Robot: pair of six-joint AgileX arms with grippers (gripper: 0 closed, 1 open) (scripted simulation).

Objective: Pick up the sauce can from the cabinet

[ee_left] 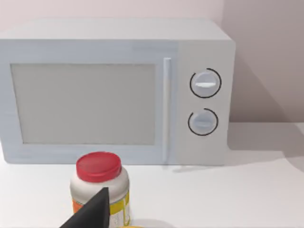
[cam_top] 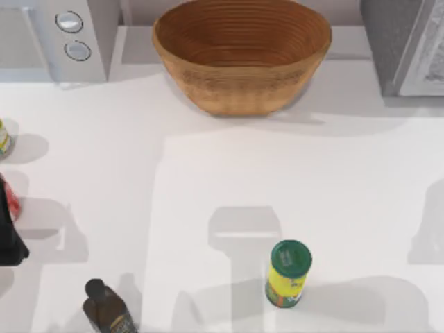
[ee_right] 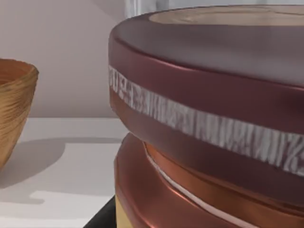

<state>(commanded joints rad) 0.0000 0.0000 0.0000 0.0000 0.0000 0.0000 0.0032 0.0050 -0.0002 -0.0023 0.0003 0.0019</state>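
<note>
The sauce can looms very close in the right wrist view, with a dark maroon top bearing a tan patch, a pale band and a coppery lower rim. My right gripper is shut around it, and one dark finger shows beside the can's base. Behind the can are the wall and the white table. The cabinet, a dark grey speckled box with a pale door panel, stands at the back right of the top view. My left gripper rests at the table's left edge.
A woven basket sits at the back middle, left of the cabinet. A white microwave stands back left. A green-lidded yellow can and a dark bottle stand near the front. A red-lidded jar is by my left finger.
</note>
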